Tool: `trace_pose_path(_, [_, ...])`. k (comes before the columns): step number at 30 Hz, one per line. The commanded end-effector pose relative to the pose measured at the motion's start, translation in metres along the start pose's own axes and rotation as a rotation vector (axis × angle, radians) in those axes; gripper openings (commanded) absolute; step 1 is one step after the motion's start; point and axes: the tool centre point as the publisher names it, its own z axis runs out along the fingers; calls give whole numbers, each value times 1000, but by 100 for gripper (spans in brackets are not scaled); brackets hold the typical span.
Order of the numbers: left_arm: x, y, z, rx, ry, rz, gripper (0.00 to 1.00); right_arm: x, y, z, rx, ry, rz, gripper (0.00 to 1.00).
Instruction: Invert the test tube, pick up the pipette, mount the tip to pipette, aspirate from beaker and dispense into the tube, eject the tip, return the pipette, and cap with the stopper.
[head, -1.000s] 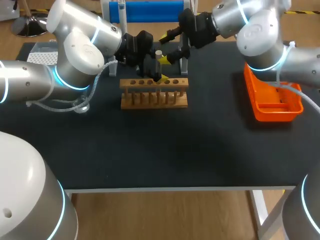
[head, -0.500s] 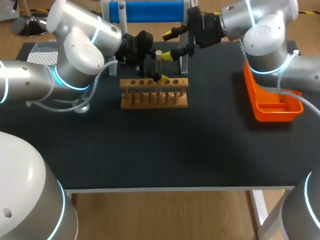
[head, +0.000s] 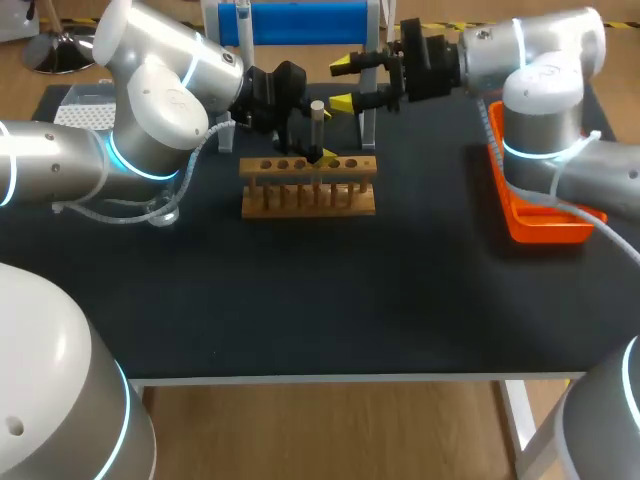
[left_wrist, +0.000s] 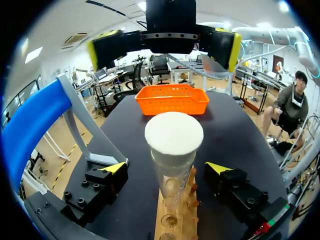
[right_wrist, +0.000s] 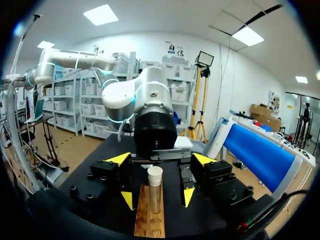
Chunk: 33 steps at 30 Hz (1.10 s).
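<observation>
The stoppered tube (head: 317, 122) stands upright in the wooden rack (head: 308, 192), far middle of the desk (head: 300, 290). The left claw (left_wrist: 166, 168) straddles it, spread wide and not touching, probably guarding it. The right claw (head: 342, 86) hangs behind, agape and empty.

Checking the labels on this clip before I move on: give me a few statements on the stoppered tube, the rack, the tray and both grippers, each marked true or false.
1. The clear glass test tube with its white stopper stands upright in the wooden rack. True.
2. The right gripper is shut on the stopper. False: it is open and apart from the tube, beyond the rack.
3. The left gripper is open, with a finger on either side of the tube. True.
4. The orange plastic tray sits at the left edge of the table. False: it lies at the table's right side.
</observation>
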Motion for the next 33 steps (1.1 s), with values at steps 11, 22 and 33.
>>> trace_pose_path(11, [0, 0, -1, -1, 0, -1, 100, 2, 0, 12, -121, 60, 35, 0])
trace_pose_path(22, [0, 0, -1, -1, 0, -1, 100, 2, -4, 24, -114, 90, 62, 0])
trace_pose_path(33, [0, 0, -1, -1, 0, -1, 100, 5, -9, 31, -116, 113, 91, 0])
